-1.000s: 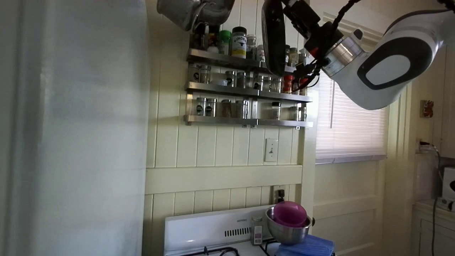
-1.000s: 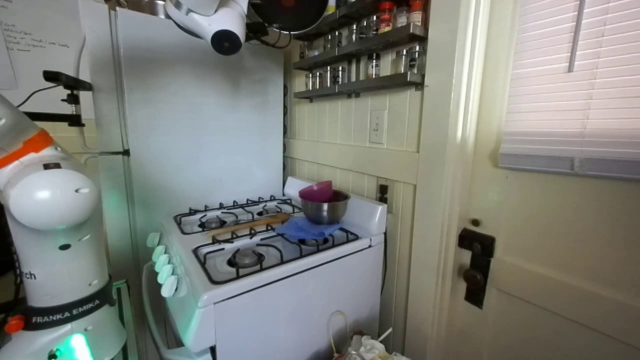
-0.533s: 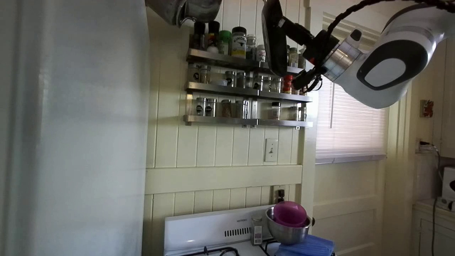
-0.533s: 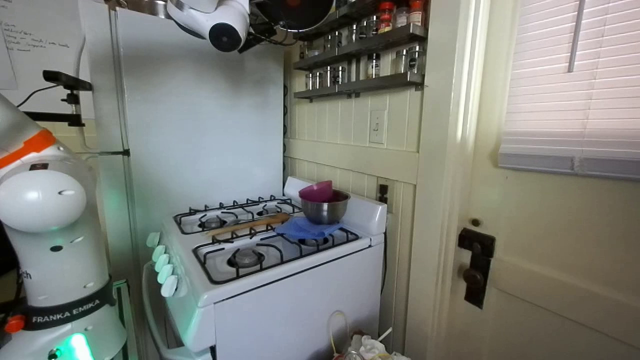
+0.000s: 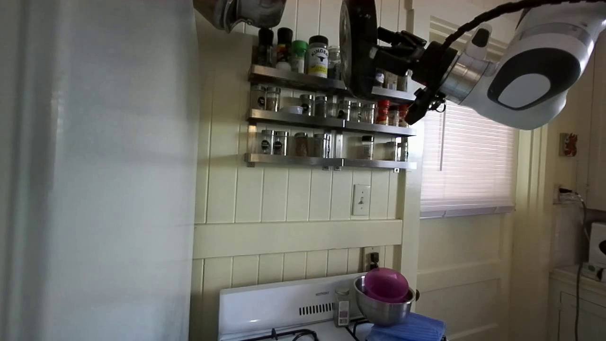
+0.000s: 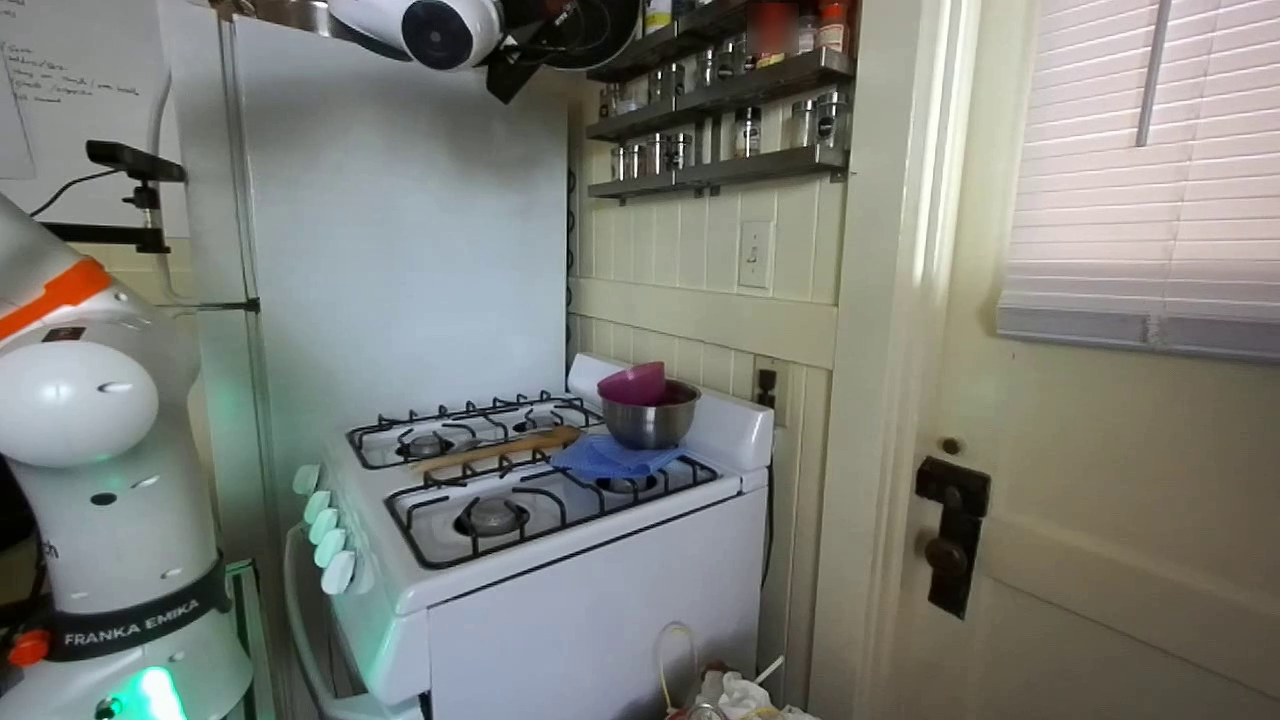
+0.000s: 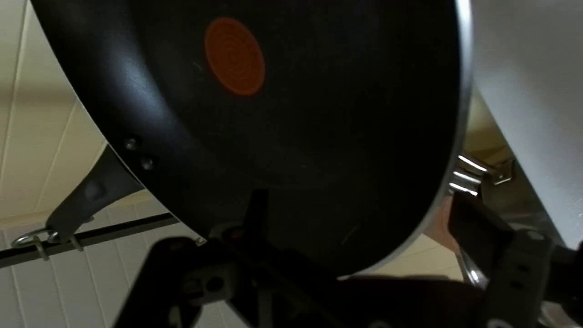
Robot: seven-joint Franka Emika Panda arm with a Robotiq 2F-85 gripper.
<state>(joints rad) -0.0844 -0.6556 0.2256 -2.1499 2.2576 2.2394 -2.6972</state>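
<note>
A black frying pan (image 7: 319, 136) with an orange-red disc in its middle fills much of the wrist view. Its handle (image 7: 95, 187) ends in a ring at a hook on a black rail. My gripper (image 7: 360, 198) stands open by the pan's lower rim, one finger in front of the dark pan face and the other beyond its rim. Seen edge-on in an exterior view, the pan (image 5: 358, 52) hangs before the spice shelves, with the gripper (image 5: 384, 45) close against its side. Whether they touch, I cannot tell. In the other direction, the pan (image 6: 605, 30) is partly hidden behind the wrist.
Metal pots (image 5: 244, 12) hang left of the pan. Spice jars line wall shelves (image 5: 303, 116) behind it. The fridge (image 6: 400, 230) stands beside the stove (image 6: 590, 560). On the stove are a steel bowl (image 6: 650, 420), a pink bowl (image 6: 635, 383), a blue cloth (image 6: 610, 455) and a wooden utensil (image 6: 500, 450).
My gripper has come down and levelled, now pointing more squarely at the pan's side. The pan has shifted slightly and turned; the hanging pots have swung left. The jaws stay open.
</note>
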